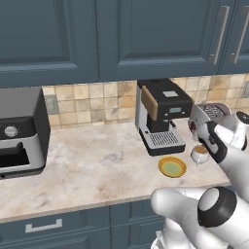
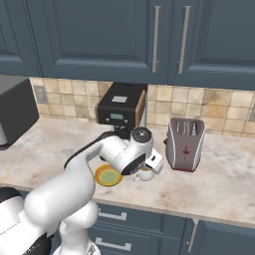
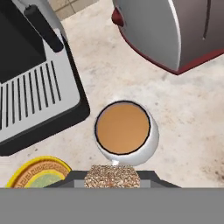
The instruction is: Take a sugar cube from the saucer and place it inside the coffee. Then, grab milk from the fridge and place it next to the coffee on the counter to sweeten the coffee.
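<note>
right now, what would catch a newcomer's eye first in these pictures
The white arm bends low over the counter, its gripper shut on a speckled sugar cube just beside the coffee. The black coffee machine stands against the tiled wall behind, with the yellow saucer in front of it. A silver and red toaster stands to the right of the cup.

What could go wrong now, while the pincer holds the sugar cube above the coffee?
1. The sugar cube sits nearer the rim than the middle of the coffee; released here, it may hit the rim and land on the counter.
2. The coffee maker and toaster stand close, so a wide swing might bump them.
</note>
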